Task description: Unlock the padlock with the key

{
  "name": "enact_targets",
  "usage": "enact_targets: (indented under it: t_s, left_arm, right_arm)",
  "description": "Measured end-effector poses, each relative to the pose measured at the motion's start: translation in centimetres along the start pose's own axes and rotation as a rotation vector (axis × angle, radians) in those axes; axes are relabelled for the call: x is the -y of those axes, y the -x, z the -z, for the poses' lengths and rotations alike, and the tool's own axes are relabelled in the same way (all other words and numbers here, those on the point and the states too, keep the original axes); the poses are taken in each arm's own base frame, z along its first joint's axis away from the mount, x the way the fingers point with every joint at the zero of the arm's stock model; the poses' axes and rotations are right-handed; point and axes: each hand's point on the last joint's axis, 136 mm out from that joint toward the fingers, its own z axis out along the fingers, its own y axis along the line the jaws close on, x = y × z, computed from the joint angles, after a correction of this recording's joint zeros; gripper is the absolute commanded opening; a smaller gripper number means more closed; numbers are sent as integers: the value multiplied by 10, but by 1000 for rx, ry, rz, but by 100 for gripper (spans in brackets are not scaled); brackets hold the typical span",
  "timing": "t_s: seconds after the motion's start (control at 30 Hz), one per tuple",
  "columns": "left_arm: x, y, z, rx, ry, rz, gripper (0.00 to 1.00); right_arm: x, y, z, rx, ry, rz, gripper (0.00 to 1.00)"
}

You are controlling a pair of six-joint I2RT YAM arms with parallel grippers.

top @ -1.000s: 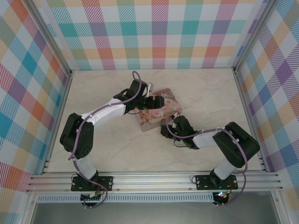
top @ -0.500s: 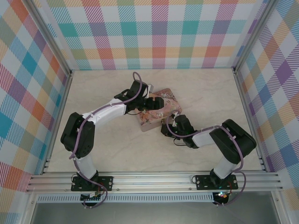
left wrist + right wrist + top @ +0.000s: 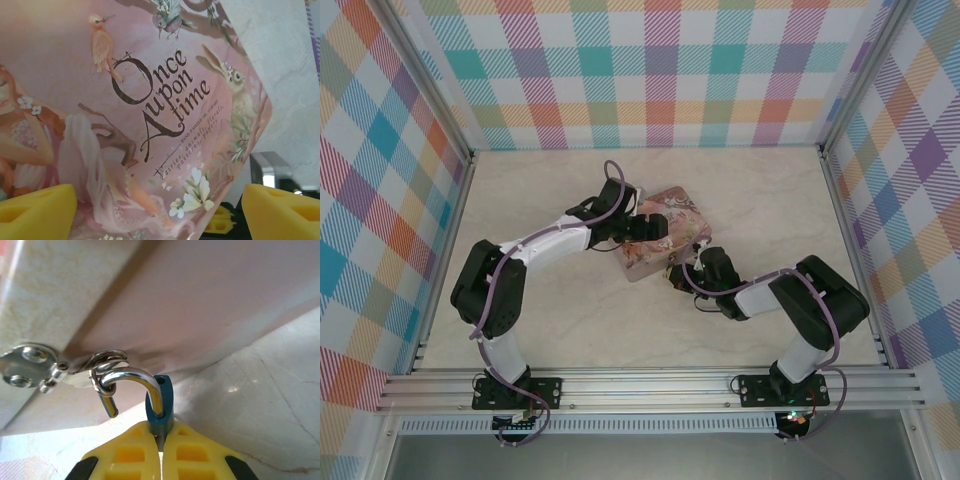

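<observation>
Two yellow fingers [image 3: 130, 455] of the right gripper [image 3: 161, 432] are pressed together just below the padlock's narrow blue body. A thin grey sliver in the seam between them may be the key, though this cannot be confirmed. The padlock is judged light, rigid and slick, and free to swing on its shackle [image 3: 131, 375]; the flat body faces offer the surest hold. The shackle threads the hasp ring [image 3: 107, 362] on the tin [image 3: 225, 300] wall, with one leg ending free beside the body. Tin and padlock sit near the tabletop [image 3: 550, 320] centre. Beyond, the left gripper [image 3: 159, 212] straddles the lid, spread wide, gripping nothing evident.
</observation>
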Motion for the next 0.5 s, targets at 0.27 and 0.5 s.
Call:
enact_targets:
  t_s: [0.27, 0.5]
  left_arm:
    - [0, -2, 3, 45, -27, -30, 86]
    - [0, -4, 5, 76, -44, -48, 86]
  right_arm:
    - [-1, 12, 2, 33, 22, -87, 0]
    - [-2, 19, 4, 35, 49, -151, 1]
